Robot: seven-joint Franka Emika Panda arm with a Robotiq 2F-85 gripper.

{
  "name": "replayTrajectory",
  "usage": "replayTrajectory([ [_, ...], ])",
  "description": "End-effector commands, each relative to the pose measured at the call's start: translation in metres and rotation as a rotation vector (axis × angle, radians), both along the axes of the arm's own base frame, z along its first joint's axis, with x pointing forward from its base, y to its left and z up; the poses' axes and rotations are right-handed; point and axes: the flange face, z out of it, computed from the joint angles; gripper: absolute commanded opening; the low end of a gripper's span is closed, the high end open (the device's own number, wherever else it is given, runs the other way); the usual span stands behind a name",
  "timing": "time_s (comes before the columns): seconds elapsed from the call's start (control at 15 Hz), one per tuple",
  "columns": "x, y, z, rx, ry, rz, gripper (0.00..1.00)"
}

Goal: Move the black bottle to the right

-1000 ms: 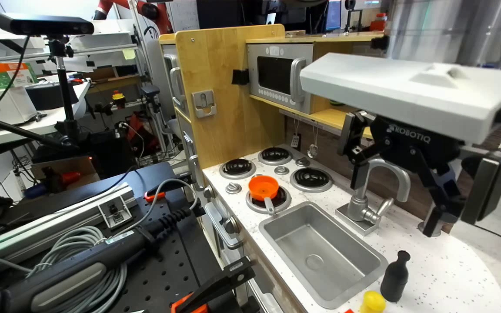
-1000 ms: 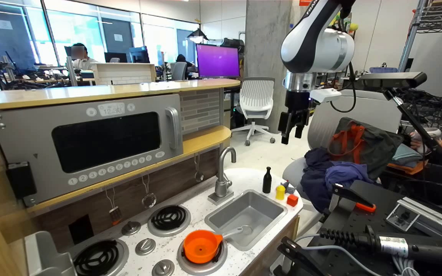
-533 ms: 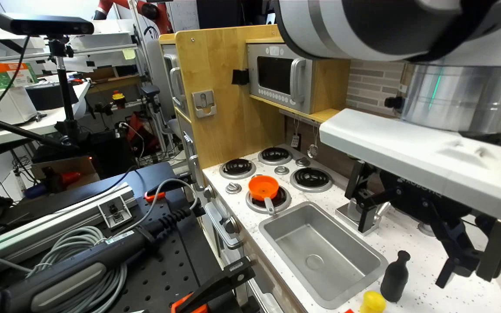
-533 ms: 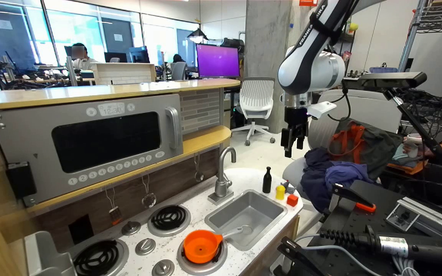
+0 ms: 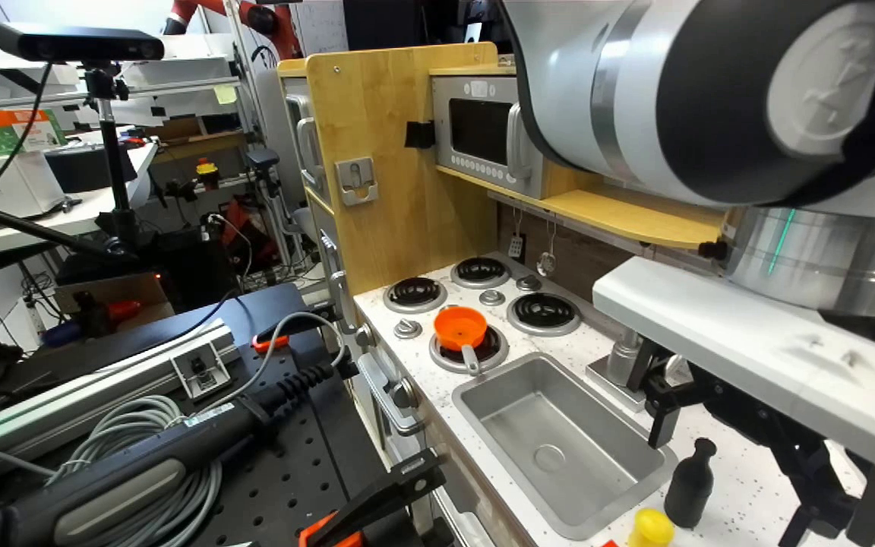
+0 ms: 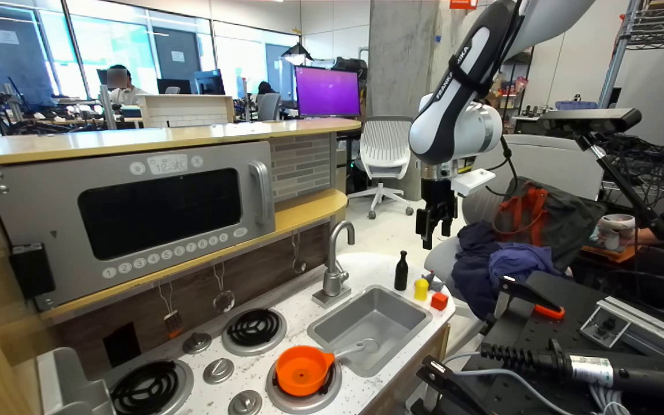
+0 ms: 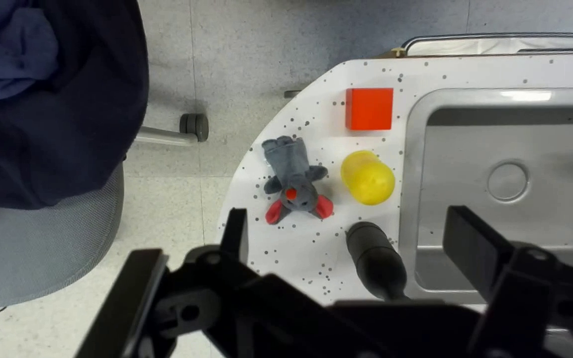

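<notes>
The black bottle (image 5: 690, 486) stands upright on the white speckled counter beside the sink. It also shows in an exterior view (image 6: 401, 274) and in the wrist view (image 7: 376, 263), where its neck end is hidden by the gripper body. My gripper (image 5: 734, 486) is open and empty, fingers pointing down. In an exterior view my gripper (image 6: 436, 237) hangs higher than the bottle and to its right. In the wrist view the bottle appears between the spread fingers (image 7: 348, 219), nearer the right finger, and touches neither.
A yellow object (image 7: 368, 177), a red block (image 7: 369, 109) and a grey plush mouse (image 7: 294, 174) lie near the bottle. The metal sink (image 6: 343, 328) adjoins it, with the silver tap (image 6: 335, 271) behind. An orange pan (image 6: 302, 370) sits on a burner.
My gripper has come down toward the counter, staying open. In an exterior view it also shifted slightly left over the last half second. The bottle has not moved.
</notes>
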Motion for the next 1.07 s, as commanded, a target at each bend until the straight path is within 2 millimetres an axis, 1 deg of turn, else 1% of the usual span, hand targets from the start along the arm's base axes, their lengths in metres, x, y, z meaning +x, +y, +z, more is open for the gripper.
replayTrajectory([
  [0.0, 0.015, -0.011, -0.022, -0.031, 0.011, -0.034, 1.0],
  [0.27, 0.027, -0.012, -0.042, -0.036, 0.008, -0.057, 1.0],
  [0.4, 0.032, -0.009, -0.046, -0.028, 0.001, -0.063, 1.0],
  [0.6, 0.039, 0.004, -0.039, -0.001, -0.018, -0.034, 1.0],
  [0.73, 0.044, 0.017, -0.033, 0.018, -0.028, -0.01, 1.0],
  [0.87, 0.049, 0.027, -0.033, 0.019, -0.035, 0.014, 1.0],
  [0.93, 0.051, 0.031, -0.035, 0.014, -0.037, 0.026, 0.98],
  [1.0, 0.052, 0.033, -0.037, 0.008, -0.036, 0.03, 0.98],
])
